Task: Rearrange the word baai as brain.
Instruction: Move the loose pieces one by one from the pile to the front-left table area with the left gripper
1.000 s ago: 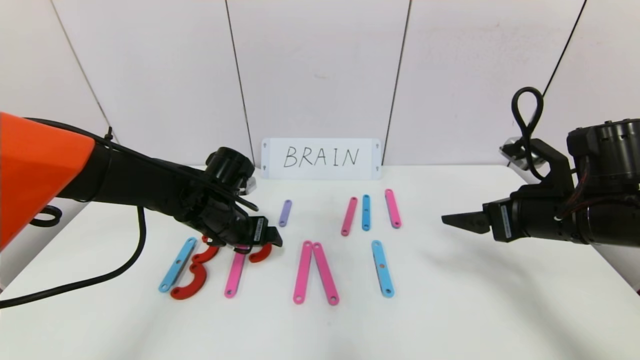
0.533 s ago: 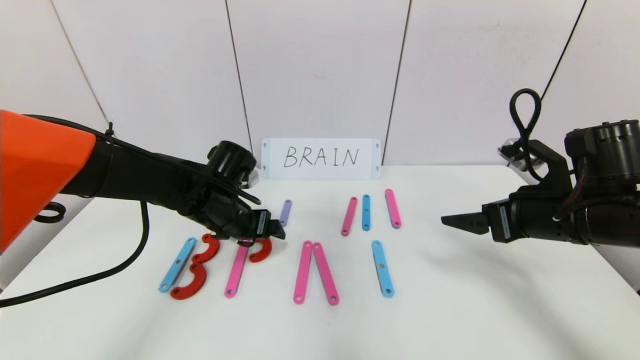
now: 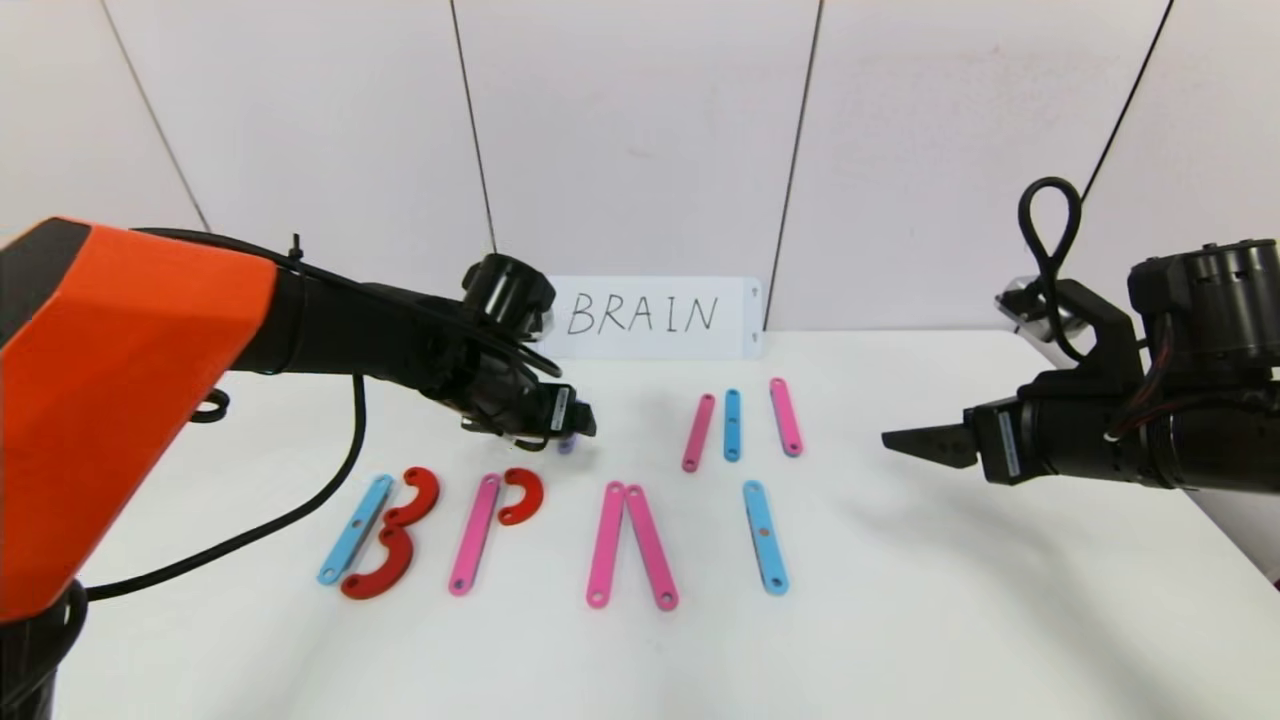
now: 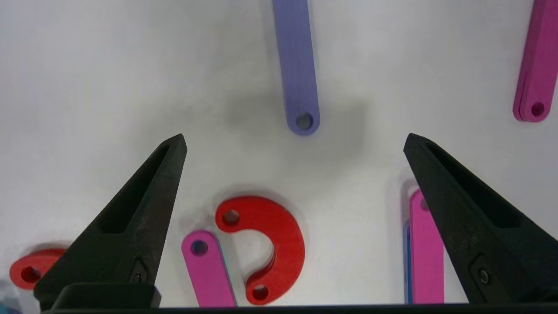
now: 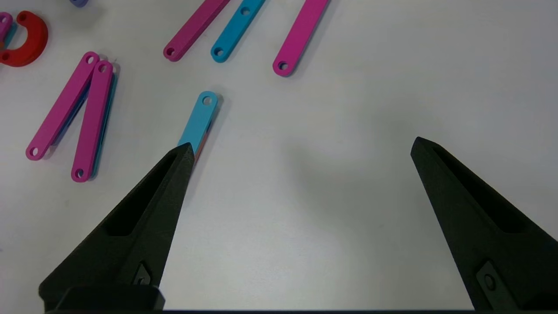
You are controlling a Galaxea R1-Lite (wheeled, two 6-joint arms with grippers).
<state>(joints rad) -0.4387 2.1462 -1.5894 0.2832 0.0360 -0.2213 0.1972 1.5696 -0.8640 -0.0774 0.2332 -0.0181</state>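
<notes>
Hovering wide open: left gripper (image 4: 294, 137) over purple bar (image 4: 296, 65). Moving squarely astride its near end, avoiding red hook (image 4: 270, 244). Waiting aside, right gripper (image 3: 920, 442), also spread wide.

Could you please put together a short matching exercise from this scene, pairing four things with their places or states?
Things:
1. left gripper
2. right gripper
3. purple bar
4. white card

Places or states:
A. stands against the back wall, reading BRAIN
B. open, hovering over the purple bar
C. open, off to the right of all the pieces
D. lies flat on the table beyond the red hook

Pairs: 1-B, 2-C, 3-D, 4-A
</notes>
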